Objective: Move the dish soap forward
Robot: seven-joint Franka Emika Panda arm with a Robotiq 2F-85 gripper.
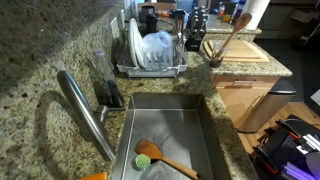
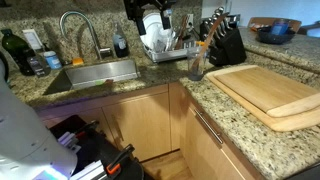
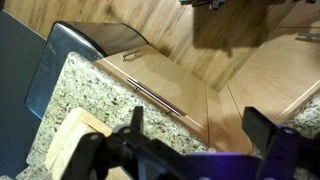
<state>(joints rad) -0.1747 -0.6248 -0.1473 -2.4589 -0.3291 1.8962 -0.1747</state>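
Observation:
The dish soap [image 2: 120, 44] is a small dark blue bottle with a paler top. It stands on the granite counter behind the sink, next to the faucet [image 2: 78, 25]. It also shows in an exterior view [image 1: 109, 90]. In the wrist view my gripper [image 3: 200, 130] is open and empty. It hangs high over the counter edge and the wooden cabinet fronts, far from the bottle. The bottle is out of the wrist view. A dark part at the top of an exterior view [image 2: 150, 10] may be my gripper.
A green scrubber and a wooden spoon lie in the steel sink [image 1: 200, 130]. A dish rack with plates [image 1: 150, 55] stands behind the sink. Also here are a knife block [image 2: 225, 40], a large cutting board [image 2: 265, 90] and bottles by the wall [image 2: 15, 50].

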